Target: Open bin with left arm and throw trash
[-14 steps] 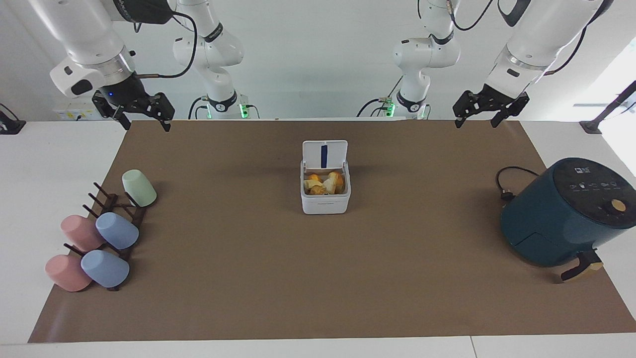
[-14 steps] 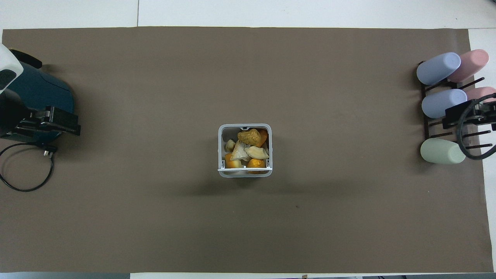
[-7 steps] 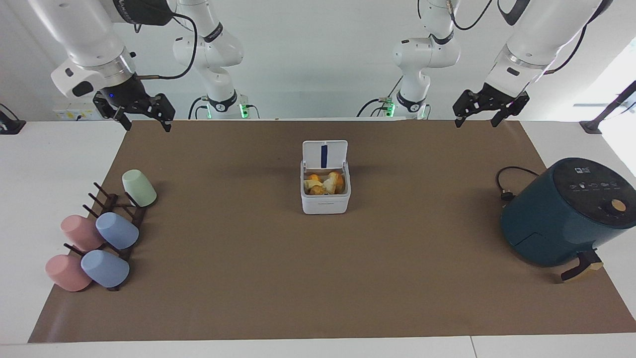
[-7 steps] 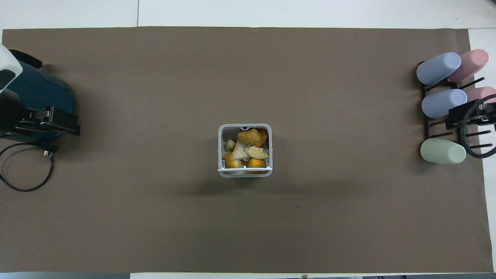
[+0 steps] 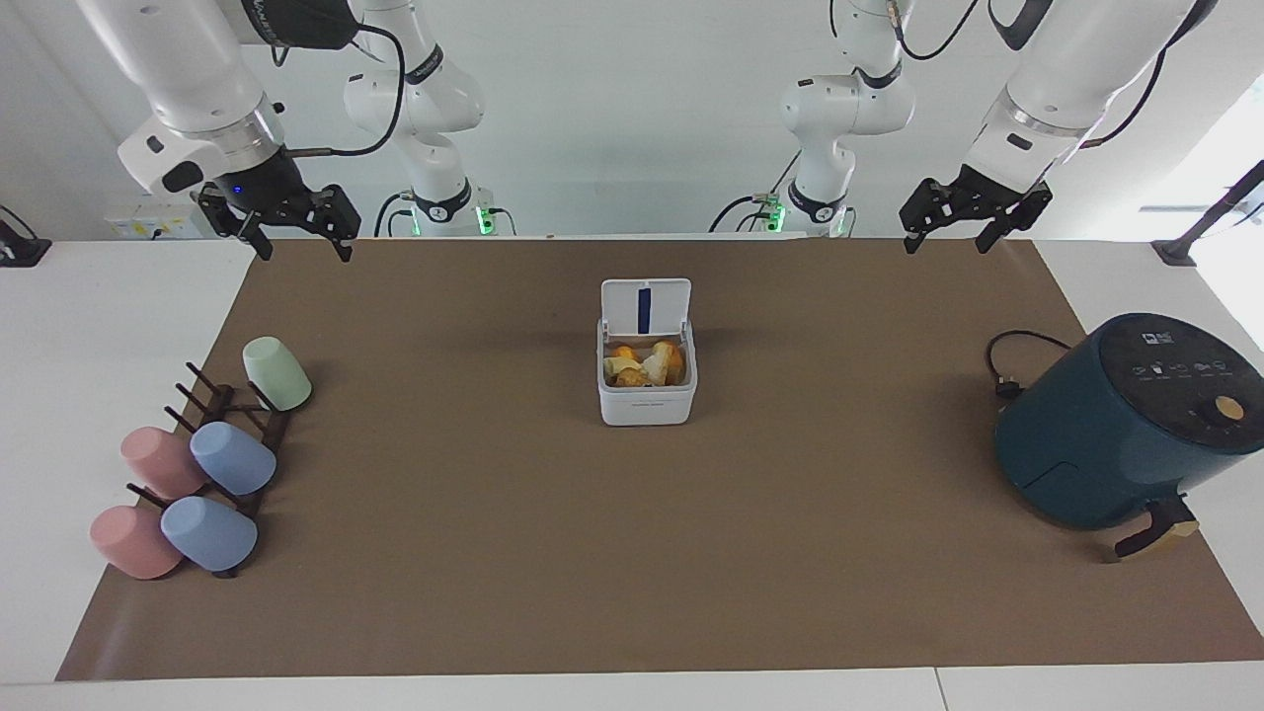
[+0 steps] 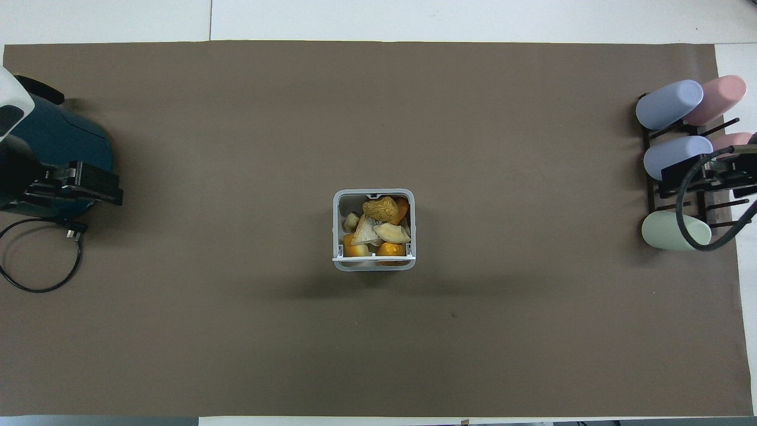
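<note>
My left hand [image 5: 943,233] and right hand [image 5: 301,232] both hang released and empty above the table's [image 5: 494,553] robot-side edge, while the bin [image 5: 647,395] stands mid-table, lid up, trash [image 5: 644,363] inside.

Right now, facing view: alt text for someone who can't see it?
A small white bin sits mid-table on a brown mat, lid up, food scraps inside. The left gripper and right gripper hang open near the robots' edge, holding nothing. Pastel cups on a rack and a teal air fryer flank the bin.
</note>
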Action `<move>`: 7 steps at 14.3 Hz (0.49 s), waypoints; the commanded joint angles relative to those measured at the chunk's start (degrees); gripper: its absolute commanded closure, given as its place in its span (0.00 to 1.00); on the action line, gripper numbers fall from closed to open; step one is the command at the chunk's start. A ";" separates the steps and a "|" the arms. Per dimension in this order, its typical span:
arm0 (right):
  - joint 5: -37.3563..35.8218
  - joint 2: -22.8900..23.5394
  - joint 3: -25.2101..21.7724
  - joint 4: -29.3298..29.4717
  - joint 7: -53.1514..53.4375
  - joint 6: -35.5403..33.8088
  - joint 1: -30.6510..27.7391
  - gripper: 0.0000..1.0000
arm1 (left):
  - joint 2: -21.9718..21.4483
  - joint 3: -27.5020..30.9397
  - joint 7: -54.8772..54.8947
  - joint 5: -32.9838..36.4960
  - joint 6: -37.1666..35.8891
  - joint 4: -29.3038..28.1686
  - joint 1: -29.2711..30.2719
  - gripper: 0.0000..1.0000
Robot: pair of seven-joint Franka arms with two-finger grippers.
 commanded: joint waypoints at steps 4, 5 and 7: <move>0.05 -0.52 0.47 -0.74 -0.34 1.74 -0.77 0.00 | -0.74 -0.12 0.65 -0.42 0.59 -0.20 0.48 0.00; 0.05 -0.52 0.47 -0.74 -0.34 1.65 -0.77 0.00 | -0.74 -0.21 0.56 -0.42 0.59 -0.20 0.48 0.00; 0.05 -0.69 0.47 -1.00 -0.34 1.65 -0.77 0.00 | -0.74 -0.21 0.56 -0.42 0.59 -0.20 0.48 0.00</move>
